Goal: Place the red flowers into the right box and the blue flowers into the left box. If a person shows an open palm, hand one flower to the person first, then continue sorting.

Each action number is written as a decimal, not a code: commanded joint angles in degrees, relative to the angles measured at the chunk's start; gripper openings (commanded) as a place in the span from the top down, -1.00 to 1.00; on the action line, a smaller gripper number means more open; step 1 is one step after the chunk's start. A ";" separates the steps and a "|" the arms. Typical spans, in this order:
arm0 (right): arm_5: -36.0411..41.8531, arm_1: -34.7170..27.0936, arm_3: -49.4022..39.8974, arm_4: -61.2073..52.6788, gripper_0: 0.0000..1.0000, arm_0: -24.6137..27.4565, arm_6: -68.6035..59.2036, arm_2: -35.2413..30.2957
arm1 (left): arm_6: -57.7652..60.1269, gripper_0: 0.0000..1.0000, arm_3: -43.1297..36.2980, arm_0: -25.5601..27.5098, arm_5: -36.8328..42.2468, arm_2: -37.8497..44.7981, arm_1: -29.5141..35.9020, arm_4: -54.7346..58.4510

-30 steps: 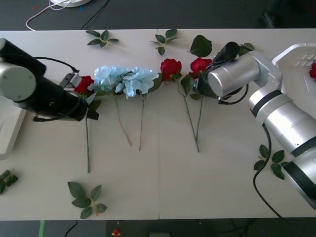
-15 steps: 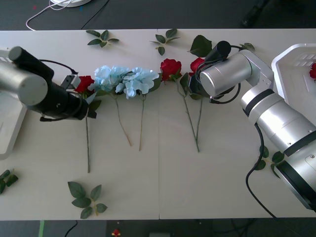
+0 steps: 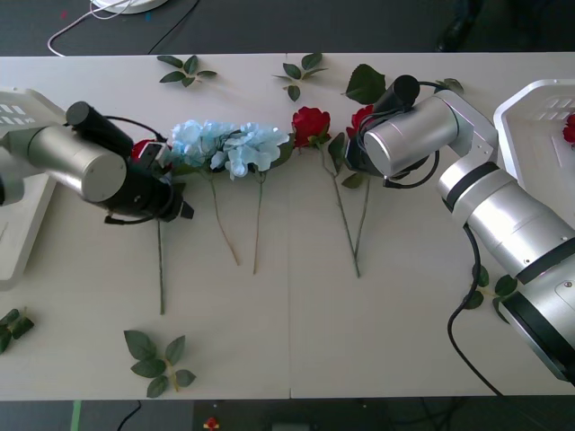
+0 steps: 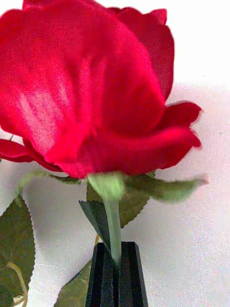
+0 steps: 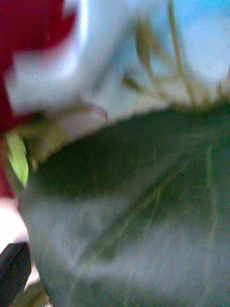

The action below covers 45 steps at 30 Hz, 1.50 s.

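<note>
- Red flowers (image 3: 311,123): three lie in the row across the upper surface (image 3: 287,296); one sits in the right box (image 3: 539,112) at right.
- Right hand (image 4: 116,268): clamped on a rose stem just below the bloom.
- Lift straight up, clearing neighbouring stems.
- Left hand (image 3: 180,208): upper left; open and empty.

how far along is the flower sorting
Early on. One rose already lies in the right box. The right gripper has its jaws shut on another rose's stem under the bloom. The left gripper is low beside the leftmost rose. The blue flowers and the middle rose lie unsorted on the table.
</note>
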 commanded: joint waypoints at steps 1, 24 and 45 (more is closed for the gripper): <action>-0.57 1.27 -0.31 0.71 1.00 -3.07 -0.36 0.38 | 2.68 -1.00 2.69 -2.04 -1.07 -0.01 -3.54 0.07; 12.88 -21.32 -22.28 -0.87 1.00 4.48 23.81 -11.48 | 0.48 1.00 4.80 -4.15 -1.07 -0.01 -3.28 -1.78; -4.61 -41.36 -5.58 -3.77 1.00 12.39 33.30 -15.79 | -1.63 1.00 -3.02 -8.37 10.97 32.51 5.16 -20.76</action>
